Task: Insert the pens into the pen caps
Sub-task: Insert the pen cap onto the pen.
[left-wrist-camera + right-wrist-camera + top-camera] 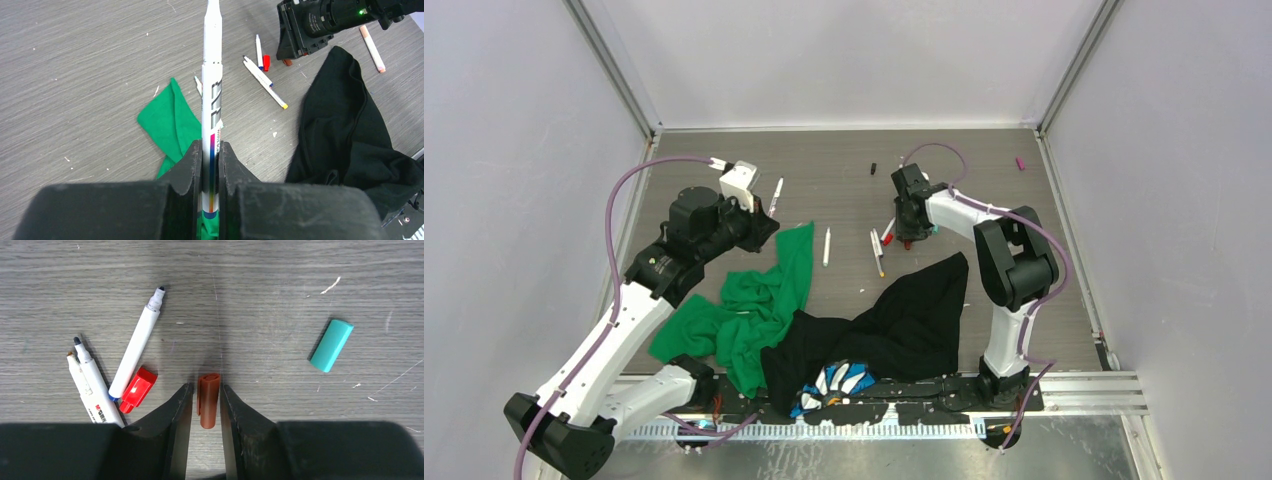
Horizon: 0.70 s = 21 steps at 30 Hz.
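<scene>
My left gripper (211, 147) is shut on a white pen (212, 100) with a rainbow stripe and holds it above the table, tip pointing away; it also shows in the top view (775, 195). My right gripper (206, 386) is down at the table, its jaws a little apart on either side of a brown cap (208, 400) that lies flat between them. A red cap (137, 389) and three white pens (136, 350) lie just to its left. A teal cap (331, 345) lies to its right. A black cap (874, 168) and a magenta cap (1020, 163) lie farther back.
A green cloth (754, 305) and a black cloth (904, 320) lie crumpled at the near side of the table. Another white pen (827, 246) lies beside the green cloth. A peach-coloured pen (372, 48) lies beyond the right gripper. Walls enclose the table.
</scene>
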Each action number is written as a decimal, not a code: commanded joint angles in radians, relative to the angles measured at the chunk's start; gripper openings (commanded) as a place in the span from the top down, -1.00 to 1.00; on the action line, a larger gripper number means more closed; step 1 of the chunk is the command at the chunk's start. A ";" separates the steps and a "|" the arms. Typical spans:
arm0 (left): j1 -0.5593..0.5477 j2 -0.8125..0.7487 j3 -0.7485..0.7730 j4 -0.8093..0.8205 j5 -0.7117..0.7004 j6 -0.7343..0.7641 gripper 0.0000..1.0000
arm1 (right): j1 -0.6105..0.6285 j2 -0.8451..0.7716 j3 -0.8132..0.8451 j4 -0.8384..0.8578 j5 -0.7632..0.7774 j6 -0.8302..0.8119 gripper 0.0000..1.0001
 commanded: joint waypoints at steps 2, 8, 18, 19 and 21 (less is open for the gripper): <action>-0.002 -0.040 0.008 0.029 -0.010 0.012 0.99 | -0.001 0.008 -0.015 0.006 0.000 0.007 0.44; -0.003 -0.067 -0.008 0.057 0.000 -0.007 0.99 | -0.001 -0.044 -0.080 0.028 0.004 0.048 0.92; -0.015 -0.009 -0.013 0.149 0.320 -0.127 1.00 | 0.002 -0.408 -0.242 0.199 -0.263 0.134 0.99; -0.015 -0.005 -0.014 0.165 0.377 -0.139 0.99 | 0.005 -0.451 -0.259 0.234 -0.313 0.154 0.99; -0.015 0.007 -0.019 0.203 0.495 -0.167 0.99 | 0.018 -0.527 -0.295 0.331 -0.411 0.208 0.99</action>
